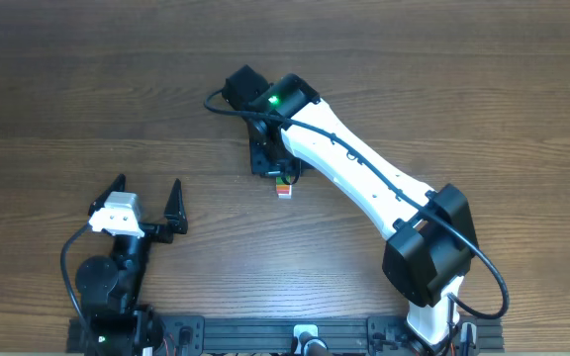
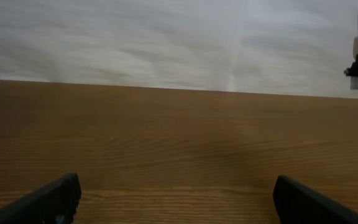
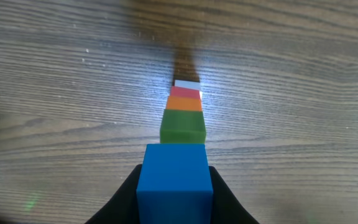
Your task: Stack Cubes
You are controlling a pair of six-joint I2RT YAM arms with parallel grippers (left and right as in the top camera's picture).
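In the right wrist view a tower of cubes stands on the wooden table, white at the bottom, then red, orange and green. A blue cube sits directly over the green one, and my right gripper is shut on it, one dark finger on each side. Whether the blue cube rests on the green one I cannot tell. From above, the tower peeks out just below the right gripper near the table's middle. My left gripper stands open at the lower left, holding nothing, its fingers wide apart over bare wood.
The wooden table stretches out on all sides of the tower. The right arm's white link runs diagonally from the lower right toward the middle. A pale wall lies beyond the table's far edge.
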